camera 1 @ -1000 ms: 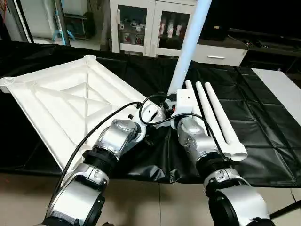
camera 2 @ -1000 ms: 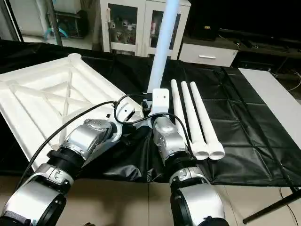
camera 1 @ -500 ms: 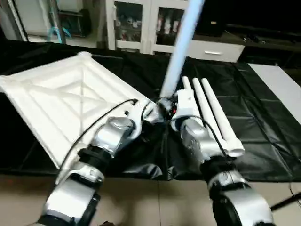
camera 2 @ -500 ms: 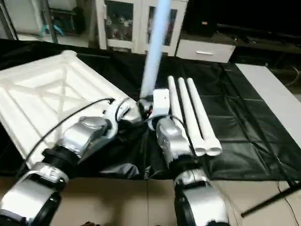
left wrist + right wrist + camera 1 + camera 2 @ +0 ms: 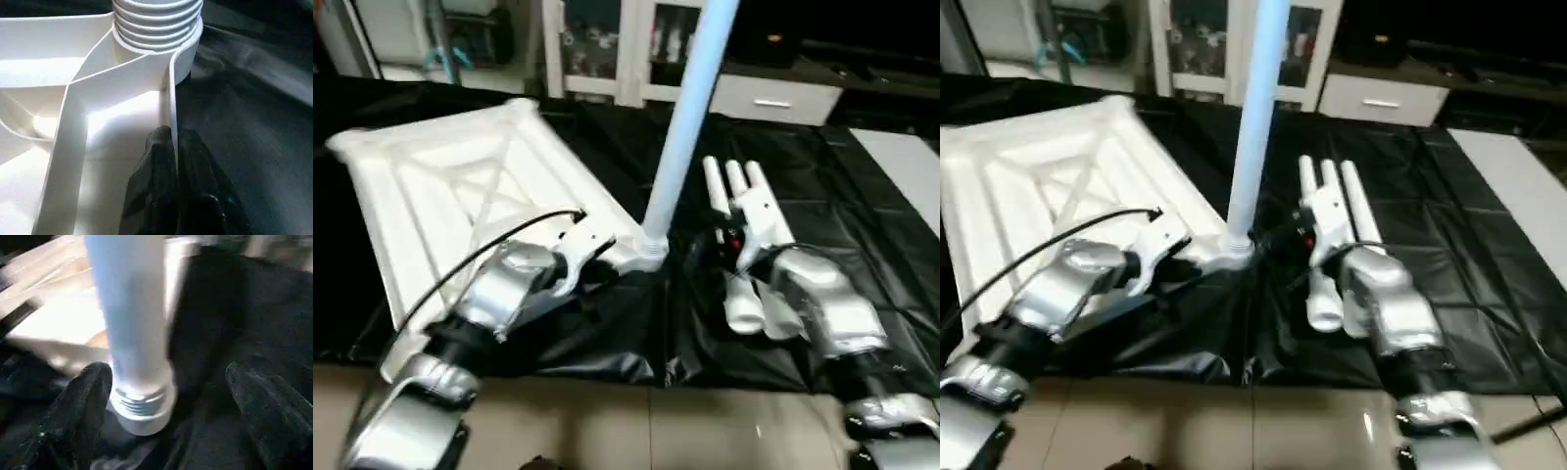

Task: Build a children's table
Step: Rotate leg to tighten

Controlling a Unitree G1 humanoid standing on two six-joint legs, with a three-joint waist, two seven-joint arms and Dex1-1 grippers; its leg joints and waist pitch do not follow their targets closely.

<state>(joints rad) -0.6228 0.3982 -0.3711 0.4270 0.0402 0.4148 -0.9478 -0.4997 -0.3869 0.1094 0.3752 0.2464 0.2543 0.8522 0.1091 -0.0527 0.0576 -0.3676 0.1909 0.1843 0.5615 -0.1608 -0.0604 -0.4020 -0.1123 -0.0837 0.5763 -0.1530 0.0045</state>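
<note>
Assembly of the children's table, first leg stage. The white tabletop [image 5: 460,196] lies upside down on the black-covered bench [image 5: 862,196], ribbed X-braced underside facing up so that the round corner sockets are open to receive the legs. One leg [image 5: 690,108] stands upright in the right-hand corner socket [image 5: 651,250] of the tabletop; its threaded end shows at the socket mouth in both wrist views, which suggests it is not yet fully seated or screwed home.

The left end effector [image 5: 173,161] has its two black fingers pressed together on the thin outer rim wall [image 5: 172,98] of the tabletop, just beside the socket. The likely purpose is to hold the tabletop from turning or sliding while the leg is worked.

The right end effector [image 5: 168,396] has its fingers [image 5: 83,401] spread wide to either side of the leg's lower end, apart from it and gripping nothing. The leg therefore stands by its seat in the socket alone.

Three spare legs [image 5: 744,211] lie side by side on the bench under and beside the right forearm, within reach for the remaining corners.

Judged progress: one leg of four placed, and its tightness cannot be told. A knock from the right arm could tilt it.
</note>
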